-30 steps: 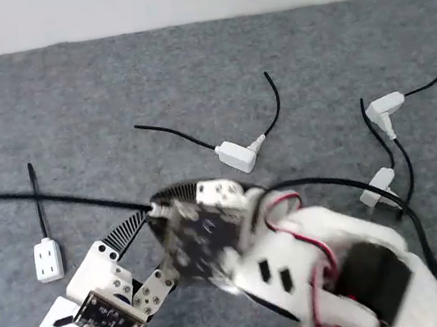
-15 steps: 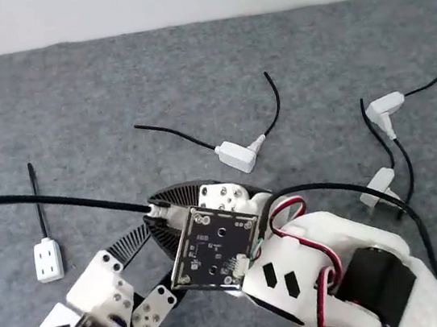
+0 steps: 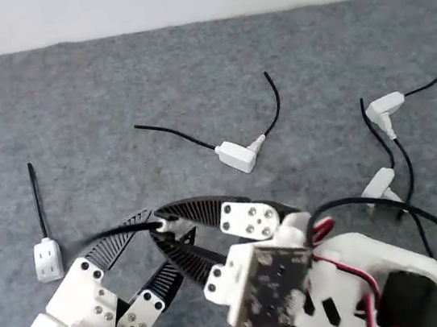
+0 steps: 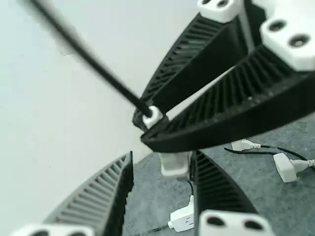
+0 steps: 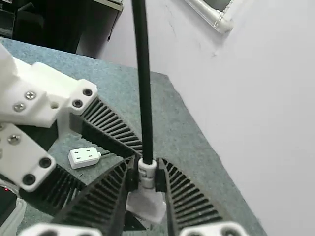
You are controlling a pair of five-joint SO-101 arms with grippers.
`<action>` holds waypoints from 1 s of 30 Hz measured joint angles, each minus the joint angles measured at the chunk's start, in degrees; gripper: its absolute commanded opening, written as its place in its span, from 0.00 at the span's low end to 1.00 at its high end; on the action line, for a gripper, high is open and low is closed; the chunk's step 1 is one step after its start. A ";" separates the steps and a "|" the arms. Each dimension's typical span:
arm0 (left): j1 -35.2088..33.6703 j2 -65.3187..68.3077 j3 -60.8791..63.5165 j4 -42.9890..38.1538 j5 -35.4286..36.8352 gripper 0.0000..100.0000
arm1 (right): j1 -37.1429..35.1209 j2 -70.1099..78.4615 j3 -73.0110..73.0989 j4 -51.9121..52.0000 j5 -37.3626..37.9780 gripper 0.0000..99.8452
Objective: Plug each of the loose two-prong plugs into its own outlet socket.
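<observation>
Right tool (image 5: 146,167): closed firmly on a white two-prong plug (image 5: 145,204). Both ribbed fingers press on the neck of the plug where its black cord (image 5: 142,73) leaves, and the plug is lifted clear of the counter (image 3: 110,89). The right arm is folded low at the near edge, with its wrist turned across toward the left arm. The cord runs away from the fingertips to the left.

Left tool (image 4: 162,162): partly open, gripping nothing. The left arm sits low at the near left corner and points inward, so the two tools cross at the tips. The white body of the held plug hangs between the left tool's spread fingers. Contact with them cannot be determined.

Items on the grey counter:
- One white outlet socket (image 3: 47,261) lies flat near the left edge, well apart from the held plug, its short cord pointing toward the far side.
- A white connector block (image 3: 236,158) lies near the centre, with a cord leaving each end. Whether it is a mated pair cannot be confirmed.
- Two more white outlet sockets, each with a plug in it, lie at the right, near each other, with black cords looping between and past them.
</observation>
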 measured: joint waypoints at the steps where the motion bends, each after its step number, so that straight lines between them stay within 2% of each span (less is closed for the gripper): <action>1: 0.00 0.00 -0.09 0.00 0.00 0.18 | -0.18 -0.26 0.53 -0.44 -0.09 0.01; 27: 0.00 0.00 3.16 0.00 -0.18 0.18 | -0.35 -0.88 1.41 6.68 -0.09 0.01; 30: -2.55 0.00 3.16 0.00 -0.18 0.18 | -0.35 -0.88 1.41 7.30 -0.09 0.01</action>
